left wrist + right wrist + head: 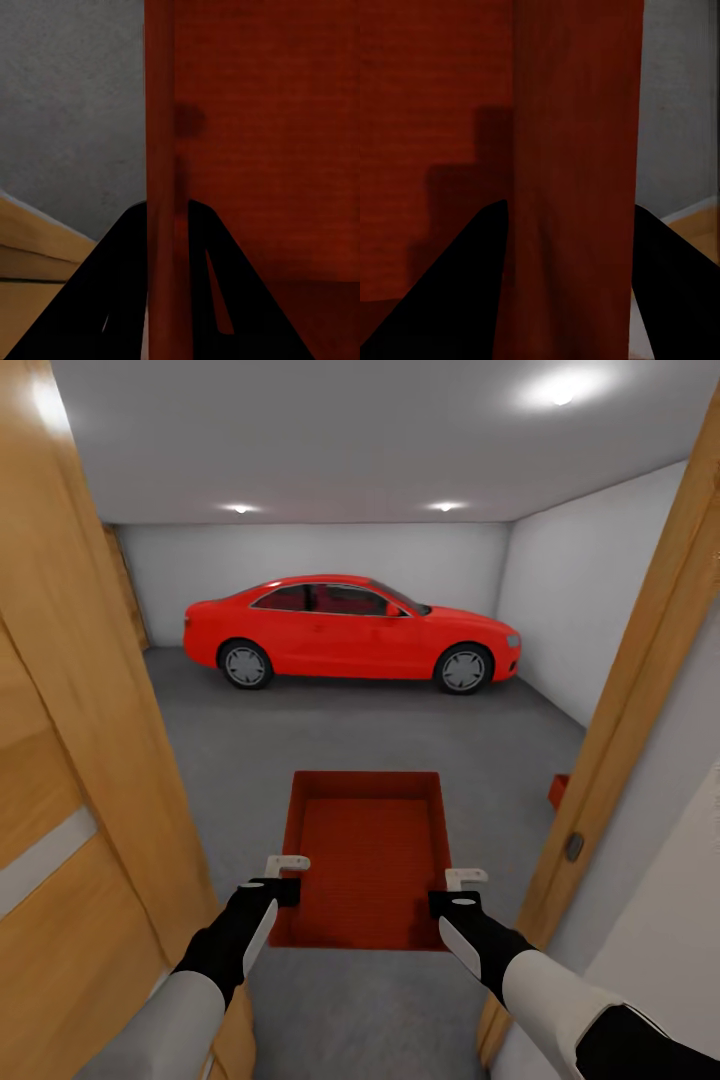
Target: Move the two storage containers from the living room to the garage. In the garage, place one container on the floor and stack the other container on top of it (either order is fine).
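I hold a red-orange storage container [365,860] low in front of me, in the doorway to the garage. My left gripper [285,880] is shut on its left wall and my right gripper [460,890] is shut on its right wall. In the left wrist view that wall [161,150] runs between the black fingers of the left gripper [166,214]. The right wrist view has the other wall [577,150] clamped in the right gripper [574,217]. A corner of a second storage container [558,792] sits on the grey floor [400,730], mostly hidden by the right door frame.
A red car [350,630] is parked across the back of the garage. An open wooden door [60,760] stands close on my left and a wooden door frame [640,710] close on my right. Bare concrete lies between me and the car.
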`<state>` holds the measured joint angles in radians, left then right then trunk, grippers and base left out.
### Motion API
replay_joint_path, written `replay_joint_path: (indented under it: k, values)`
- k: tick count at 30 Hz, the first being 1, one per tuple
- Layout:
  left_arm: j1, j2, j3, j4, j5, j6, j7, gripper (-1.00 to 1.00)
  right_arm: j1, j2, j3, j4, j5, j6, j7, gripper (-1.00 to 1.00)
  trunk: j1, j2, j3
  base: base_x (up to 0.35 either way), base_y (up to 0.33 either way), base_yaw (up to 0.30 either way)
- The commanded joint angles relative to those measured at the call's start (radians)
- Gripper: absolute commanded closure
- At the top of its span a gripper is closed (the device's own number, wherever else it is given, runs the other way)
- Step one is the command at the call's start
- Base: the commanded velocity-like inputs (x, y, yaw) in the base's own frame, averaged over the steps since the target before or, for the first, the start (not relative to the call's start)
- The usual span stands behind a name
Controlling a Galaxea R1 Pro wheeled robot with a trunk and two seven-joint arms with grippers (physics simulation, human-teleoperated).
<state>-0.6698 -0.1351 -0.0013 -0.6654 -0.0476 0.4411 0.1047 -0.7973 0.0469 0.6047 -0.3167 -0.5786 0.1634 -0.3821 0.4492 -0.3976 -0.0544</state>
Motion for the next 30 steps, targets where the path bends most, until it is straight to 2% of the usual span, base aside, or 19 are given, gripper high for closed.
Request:
replay_joint_path:
  k: [1, 30]
  values:
    - [0.000, -0.001, -0.003, -0.002, -0.037, 0.008, 0.036, 1.00, -0.002, 0.003, 0.001, -0.001, -0.006, 0.007, -0.007, 1.00, 0.001, -0.002, -0.002, 0.079, 0.071, -0.140]
    - [0.000, -0.004, -0.003, -0.003, -0.037, 0.008, 0.038, 1.00, -0.002, 0.001, 0.000, -0.001, -0.006, 0.007, -0.006, 1.00, 0.001, -0.002, -0.002, 0.006, 0.006, -0.014]
